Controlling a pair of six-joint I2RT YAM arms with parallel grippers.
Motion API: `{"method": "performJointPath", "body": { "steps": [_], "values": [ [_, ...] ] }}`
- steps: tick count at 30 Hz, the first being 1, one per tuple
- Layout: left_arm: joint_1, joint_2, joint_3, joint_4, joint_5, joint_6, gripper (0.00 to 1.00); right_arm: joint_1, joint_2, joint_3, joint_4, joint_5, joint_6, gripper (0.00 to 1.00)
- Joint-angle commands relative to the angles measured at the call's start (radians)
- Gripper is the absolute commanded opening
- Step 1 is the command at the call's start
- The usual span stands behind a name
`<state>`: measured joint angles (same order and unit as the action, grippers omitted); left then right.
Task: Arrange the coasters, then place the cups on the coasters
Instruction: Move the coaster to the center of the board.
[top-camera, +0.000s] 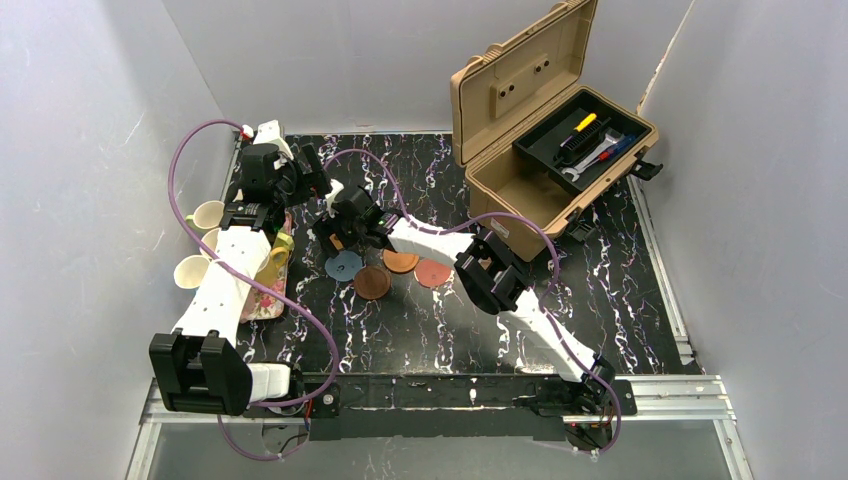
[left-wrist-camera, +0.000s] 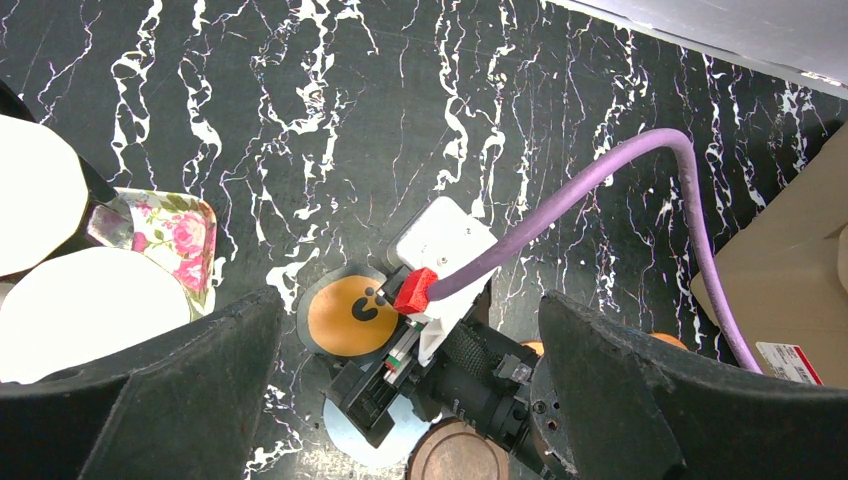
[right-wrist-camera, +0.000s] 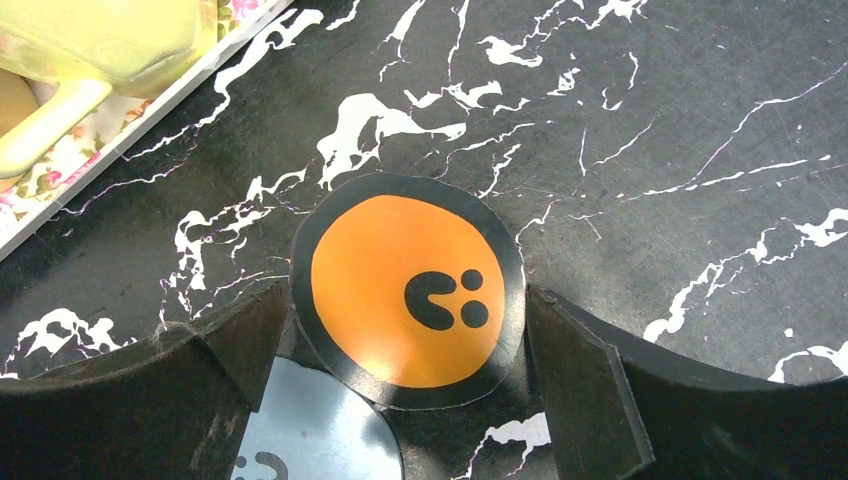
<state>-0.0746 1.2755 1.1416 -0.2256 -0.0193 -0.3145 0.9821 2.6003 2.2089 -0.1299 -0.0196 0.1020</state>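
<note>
My right gripper (right-wrist-camera: 405, 340) is open, low over the table. An orange coaster with a dark mark (right-wrist-camera: 405, 290) lies flat between its fingertips (right-wrist-camera: 240, 340), its edge over a grey-blue coaster (right-wrist-camera: 310, 430). From above, the right gripper (top-camera: 345, 238) hides that orange disc. The grey-blue (top-camera: 345, 266), dark brown wood (top-camera: 372, 283), orange-brown (top-camera: 400, 261) and red (top-camera: 433, 272) coasters lie beside it. My left gripper (left-wrist-camera: 408, 305) hovers open and empty above the right wrist. Cream-inside cups (top-camera: 207, 214) (top-camera: 190, 271) and a yellow cup (top-camera: 278, 255) stand on the left.
The cups sit on a floral rectangular tray (top-camera: 262, 302) along the left edge, partly under my left arm. An open tan toolbox (top-camera: 550, 130) with tools stands at the back right. A purple cable (left-wrist-camera: 600, 180) loops over my right arm.
</note>
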Motion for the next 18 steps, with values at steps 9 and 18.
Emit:
{"method": "performJointPath", "body": {
  "steps": [9,18],
  "values": [
    [0.006,-0.021,0.034,-0.011,0.008,-0.003,0.98,0.019,-0.022,-0.114,-0.024,-0.077,0.017,0.99],
    [0.006,-0.021,0.034,-0.010,0.009,-0.005,0.98,0.039,-0.012,-0.123,0.004,-0.155,-0.020,0.99]
  ]
}}
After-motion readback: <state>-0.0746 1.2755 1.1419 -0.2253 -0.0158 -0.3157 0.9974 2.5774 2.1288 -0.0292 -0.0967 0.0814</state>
